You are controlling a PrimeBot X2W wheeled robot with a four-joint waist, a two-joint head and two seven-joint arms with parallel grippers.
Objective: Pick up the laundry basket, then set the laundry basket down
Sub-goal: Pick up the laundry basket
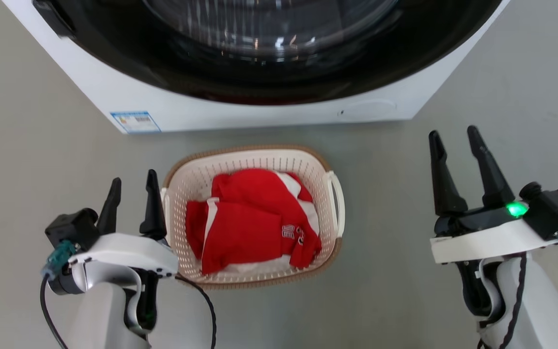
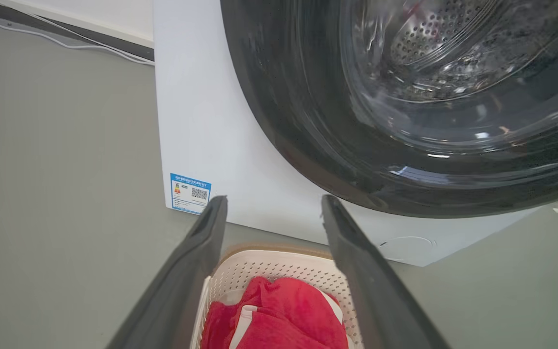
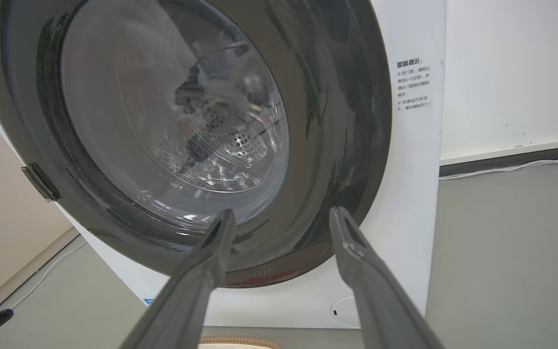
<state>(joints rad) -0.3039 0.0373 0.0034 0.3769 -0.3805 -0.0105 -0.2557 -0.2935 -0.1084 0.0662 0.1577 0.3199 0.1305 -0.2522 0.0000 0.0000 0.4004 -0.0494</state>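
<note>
Laundry basket (image 1: 259, 159) on the floor (image 1: 41, 145), close before the washing machine (image 1: 269, 109).
Left gripper (image 1: 133, 177), jaws open and empty, sits just beside its left side; right gripper (image 1: 453, 131), jaws open too, stands well apart across open floor. Head view shows the red garment (image 1: 255, 213) inside; right wrist view catches a sliver of brown rim (image 3: 238, 341).

The washing machine (image 3: 405, 203) bears a Chinese notice (image 3: 413, 85) headed 温馨提示 and a blue QR-code label (image 2: 190, 193).

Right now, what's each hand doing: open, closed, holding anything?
Left hand: open, holding nothing, by the laundry basket.
Right hand: open, holding nothing.
</note>
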